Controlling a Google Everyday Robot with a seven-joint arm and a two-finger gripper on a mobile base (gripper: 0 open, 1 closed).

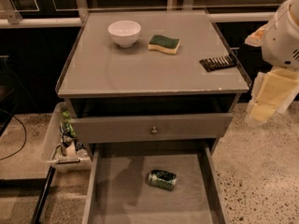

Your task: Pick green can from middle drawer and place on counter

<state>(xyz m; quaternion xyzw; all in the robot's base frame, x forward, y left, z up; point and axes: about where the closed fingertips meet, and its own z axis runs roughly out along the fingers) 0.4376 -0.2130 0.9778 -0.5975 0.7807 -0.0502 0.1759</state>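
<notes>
I have the gripper (267,97) off to the right of the cabinet, hanging in the air just beside the right rim of the counter (140,71), roughly between counter height and the closed drawer front (117,127). It is well apart from the green can (162,179). Whether it is spread or closed I cannot tell from this angle.

The middle drawer (117,195) is pulled out at the bottom of my view. The green can lies on its side on the drawer's bare floor, near the middle and touching neither side wall.

On the counter I see 1 white bowl (124,33) at the back left, 1 green-and-yellow sponge (164,44) just right of it, and 1 dark ridged flat object (217,62) near the right rim. The drawer front carries 1 small round knob (153,130). A white bin (50,146) sits on the floor left of the cabinet.
</notes>
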